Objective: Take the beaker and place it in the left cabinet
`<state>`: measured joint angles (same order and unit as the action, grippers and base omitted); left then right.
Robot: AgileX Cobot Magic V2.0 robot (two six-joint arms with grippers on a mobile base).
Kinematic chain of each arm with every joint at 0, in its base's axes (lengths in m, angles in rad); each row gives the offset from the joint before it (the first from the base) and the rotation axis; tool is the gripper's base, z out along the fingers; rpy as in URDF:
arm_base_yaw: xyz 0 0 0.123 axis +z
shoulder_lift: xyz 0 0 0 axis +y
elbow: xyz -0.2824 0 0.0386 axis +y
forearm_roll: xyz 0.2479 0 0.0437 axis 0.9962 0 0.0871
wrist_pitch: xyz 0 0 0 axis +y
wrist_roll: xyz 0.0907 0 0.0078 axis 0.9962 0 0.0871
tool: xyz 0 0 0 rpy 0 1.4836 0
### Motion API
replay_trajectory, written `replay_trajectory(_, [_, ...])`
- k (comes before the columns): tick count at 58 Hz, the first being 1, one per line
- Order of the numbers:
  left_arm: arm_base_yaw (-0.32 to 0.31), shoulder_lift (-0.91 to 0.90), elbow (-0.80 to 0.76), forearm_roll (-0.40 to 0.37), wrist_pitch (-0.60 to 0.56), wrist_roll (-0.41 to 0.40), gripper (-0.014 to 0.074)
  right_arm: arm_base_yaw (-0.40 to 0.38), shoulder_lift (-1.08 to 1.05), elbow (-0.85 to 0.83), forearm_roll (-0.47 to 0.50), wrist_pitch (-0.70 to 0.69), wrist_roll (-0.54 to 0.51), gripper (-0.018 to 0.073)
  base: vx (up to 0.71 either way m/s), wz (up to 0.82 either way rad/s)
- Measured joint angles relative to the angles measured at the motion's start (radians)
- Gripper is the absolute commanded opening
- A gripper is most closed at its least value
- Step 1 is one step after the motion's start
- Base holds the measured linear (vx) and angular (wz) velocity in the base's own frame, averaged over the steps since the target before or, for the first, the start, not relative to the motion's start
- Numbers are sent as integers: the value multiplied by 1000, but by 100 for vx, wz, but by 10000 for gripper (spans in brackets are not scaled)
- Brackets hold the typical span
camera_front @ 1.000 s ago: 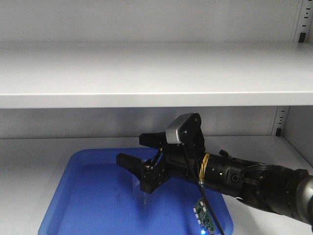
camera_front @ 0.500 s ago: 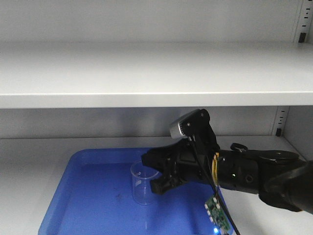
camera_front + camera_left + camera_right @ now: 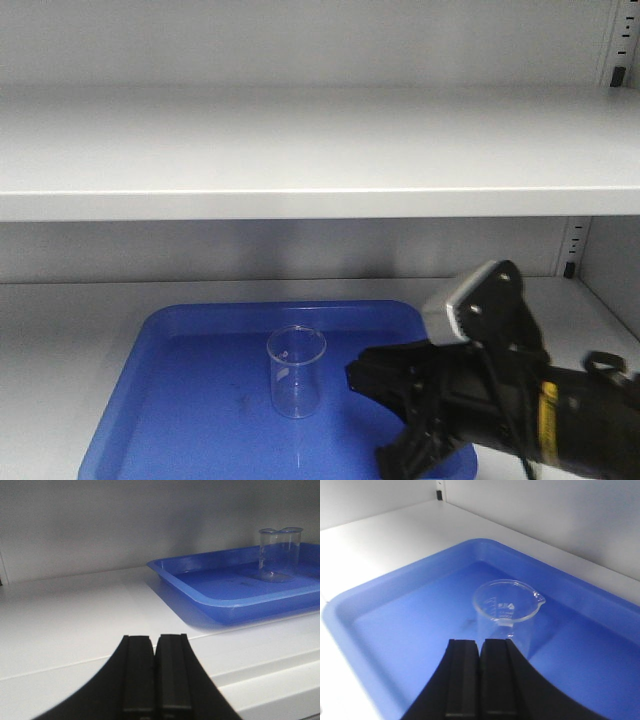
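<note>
Now the beaker (image 3: 296, 370) stands upright and alone on the blue tray (image 3: 180, 420), centre-low in the front view, with nothing touching it. The tray rests on the lower shelf of the left cabinet (image 3: 300, 150), so I judge the placing step done and the retreat step in hand.

Right end effector (image 3: 385, 420): lower right of the front view, apart from the beaker. Its jaws are closed; in the right wrist view the two fingers (image 3: 462, 680) appear pressed together at bottom centre. It holds nothing.

Left end effector (image 3: 154, 675): bottom centre of the left wrist view, fingers clenched on nothing, low over the bare white shelf, well apart from the tray. The beaker shows at the upper right of that view.

Next move, as I judge it: draw the right arm clear of the shelf opening without clipping the tray rim or the shelf above.
</note>
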<state>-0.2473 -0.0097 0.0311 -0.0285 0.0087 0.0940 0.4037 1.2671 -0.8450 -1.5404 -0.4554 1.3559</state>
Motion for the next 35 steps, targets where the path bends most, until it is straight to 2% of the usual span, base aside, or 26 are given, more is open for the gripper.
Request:
replay_trajectory(12, [0,0,0,0,0,0,1,0,-108,53,-14,-2,7,-6,0,0])
replay_trajectory(35, [0,0,0,0,0,0,1,0,-120,57,-14,-2,11,-6,0,0])
